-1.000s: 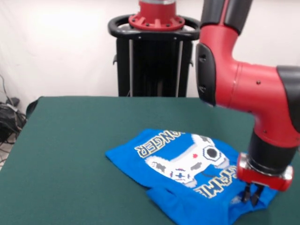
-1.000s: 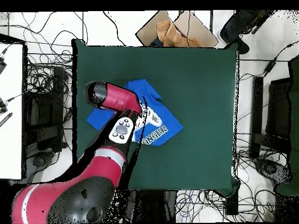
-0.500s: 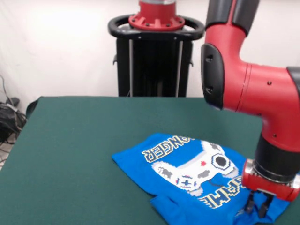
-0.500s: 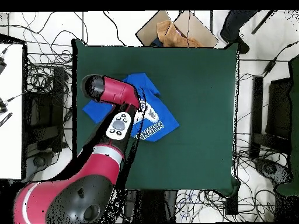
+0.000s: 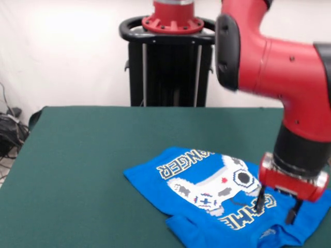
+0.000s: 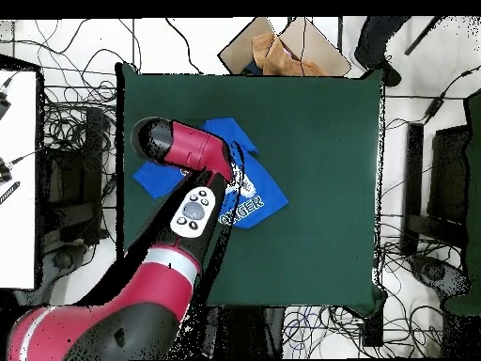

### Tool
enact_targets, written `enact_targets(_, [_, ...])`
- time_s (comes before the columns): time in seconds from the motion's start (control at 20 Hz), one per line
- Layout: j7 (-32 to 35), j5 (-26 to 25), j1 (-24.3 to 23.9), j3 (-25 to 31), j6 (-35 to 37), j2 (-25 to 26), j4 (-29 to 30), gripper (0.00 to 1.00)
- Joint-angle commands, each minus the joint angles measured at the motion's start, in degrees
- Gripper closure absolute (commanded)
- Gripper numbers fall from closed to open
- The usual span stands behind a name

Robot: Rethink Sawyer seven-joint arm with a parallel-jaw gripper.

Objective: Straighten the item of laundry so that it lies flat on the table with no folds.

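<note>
The item of laundry (image 5: 212,188), a bright blue T-shirt with a pixel game-controller print and lettering, lies print-up near the table's (image 5: 77,165) front right corner. Its collar is still folded and bunched. My gripper (image 5: 276,205) hangs open just above the shirt's right edge, with one fingertip (image 5: 260,200) over the lettering, and it holds nothing. In the overhead view the red arm (image 6: 193,202) covers the gripper and the middle of the shirt (image 6: 249,196), which lies close to the left edge of the table (image 6: 319,188).
The black pedestal (image 5: 170,62) stands behind the table's far edge. A cardboard box (image 6: 282,49) sits off the table's top edge in the overhead view, and cables lie on the floor all round. A dark figure's leg (image 6: 376,42) shows at the top right.
The gripper was shut on the shirt's right edge and dragged it right. Now it has opened, let go and risen slightly. The shirt lies where it was half a second ago.
</note>
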Motion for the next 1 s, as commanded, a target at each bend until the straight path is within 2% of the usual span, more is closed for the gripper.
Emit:
enact_targets(0.05, [10.6, -3.7, -1.2, -0.3, 10.3, -6.8, 9.6, 0.0])
enact_targets(0.25, [8.4, -5.3, -1.3, 0.4, 9.7, -9.9, 14.6, 0.0])
enact_targets(0.65, [4.6, -7.7, -2.5, 4.5, 0.5, -15.0, 27.4, 0.0])
enact_targets(1.0, [4.5, -11.2, -3.9, 5.5, -8.2, -15.0, 32.4, 0.0])
